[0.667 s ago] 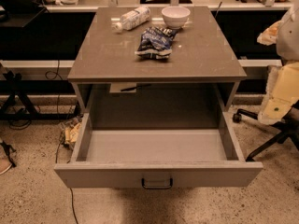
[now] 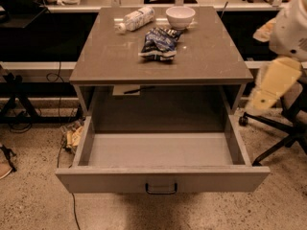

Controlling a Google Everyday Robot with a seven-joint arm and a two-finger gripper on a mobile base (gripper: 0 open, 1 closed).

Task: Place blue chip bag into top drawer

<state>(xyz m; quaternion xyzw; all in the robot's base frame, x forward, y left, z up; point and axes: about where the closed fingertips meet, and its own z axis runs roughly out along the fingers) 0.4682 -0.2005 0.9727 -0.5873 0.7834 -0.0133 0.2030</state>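
The blue chip bag lies crumpled on the grey tabletop, towards the back middle, just in front of the white bowl. The top drawer below the tabletop is pulled fully out, and its grey inside holds nothing. A small dark handle sits at the centre of its front panel. My arm comes in at the right edge, and its cream end with the gripper hangs beside the table's right front corner, to the right of the drawer's right side wall. It is well apart from the bag.
A clear plastic bottle lies on its side at the back left of the tabletop. A white bowl stands at the back middle. An office chair base stands on the floor to the right. Cables and a table leg are at the left.
My arm's cream end has shifted a little to the left and up, closer to the table's right front corner. The bag, bottle, bowl and drawer have not moved.
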